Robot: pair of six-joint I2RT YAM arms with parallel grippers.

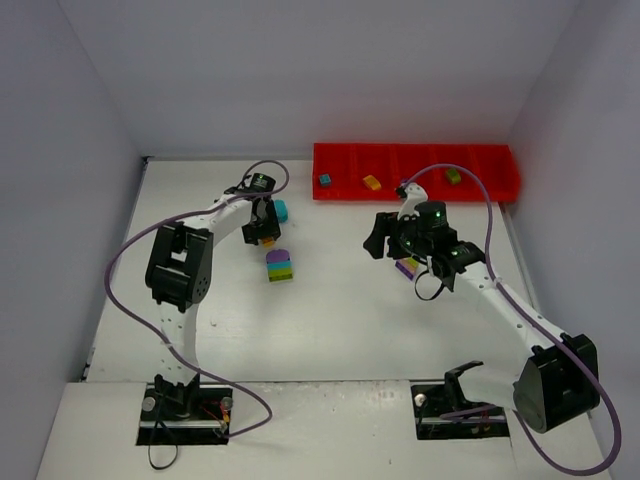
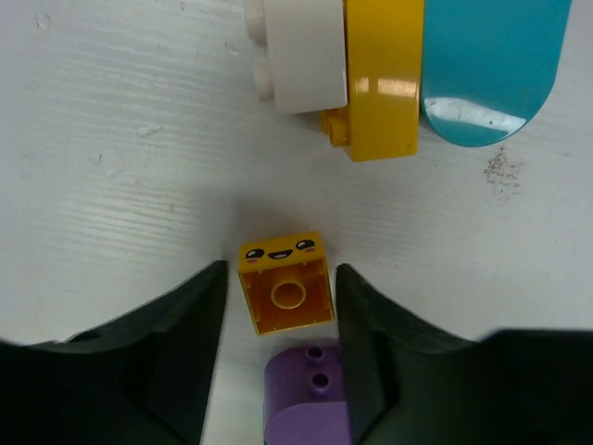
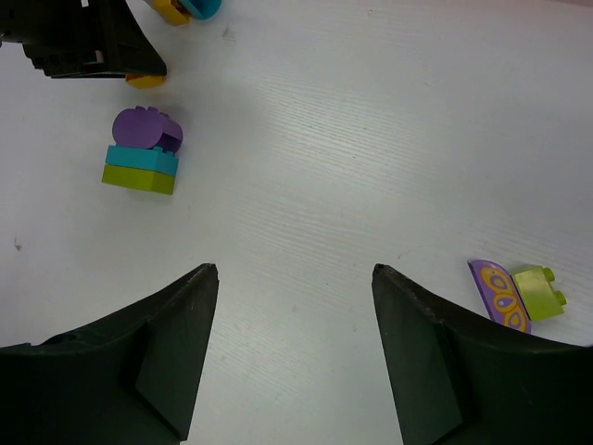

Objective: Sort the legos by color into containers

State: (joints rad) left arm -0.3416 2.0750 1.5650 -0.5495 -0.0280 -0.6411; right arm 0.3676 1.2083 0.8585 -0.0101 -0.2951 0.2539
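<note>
Left wrist, smiley face on yellow brick (image 2: 284,283), unreadable from top external

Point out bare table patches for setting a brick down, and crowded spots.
Bare: the table between the purple-teal-green stack and the right claw, plus its near strip. Crowded: around the left claw, straddling a yellow face brick between that stack and a white-yellow-teal stack.

The right gripper (image 3: 295,271) hangs over the white table (image 3: 324,139), jaws spread wide. Ahead and off to its left sits a stack of legos (image 3: 141,156), purple over teal over olive. Close by its right finger a printed purple piece (image 3: 498,295) and an olive brick (image 3: 541,293) lie touching.
</note>
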